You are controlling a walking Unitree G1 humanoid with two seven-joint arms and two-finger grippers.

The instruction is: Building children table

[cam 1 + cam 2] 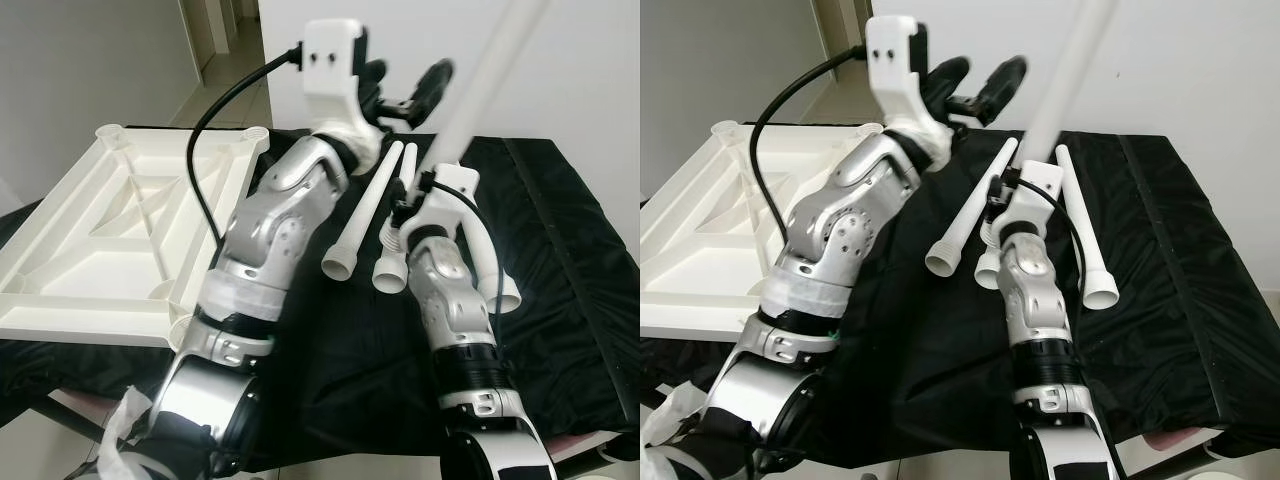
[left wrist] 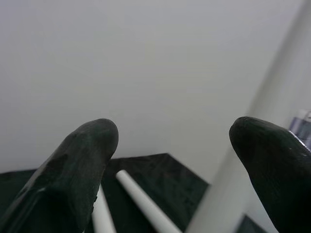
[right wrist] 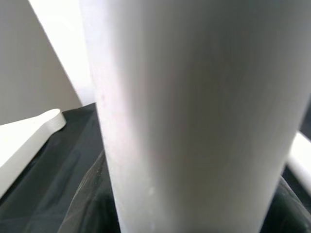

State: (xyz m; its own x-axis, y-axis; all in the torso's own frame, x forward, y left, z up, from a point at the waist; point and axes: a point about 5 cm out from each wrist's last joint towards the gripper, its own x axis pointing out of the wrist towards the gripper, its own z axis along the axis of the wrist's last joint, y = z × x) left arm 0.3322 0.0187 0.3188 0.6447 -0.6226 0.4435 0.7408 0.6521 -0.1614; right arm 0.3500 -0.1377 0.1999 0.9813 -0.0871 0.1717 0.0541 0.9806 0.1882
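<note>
Left eye view: right gripper clamped on white leg, raised over black cloth. Left gripper fingers apart, free. Tabletop upside down at left. Advice: keep leg upright, aim at corner socket.

Even, soft daylight is filling both eye views, with the white wall glaring slightly. The raised table leg is blurring out close to the right wrist camera; the left gripper's fingertips are showing soft and dark.
</note>
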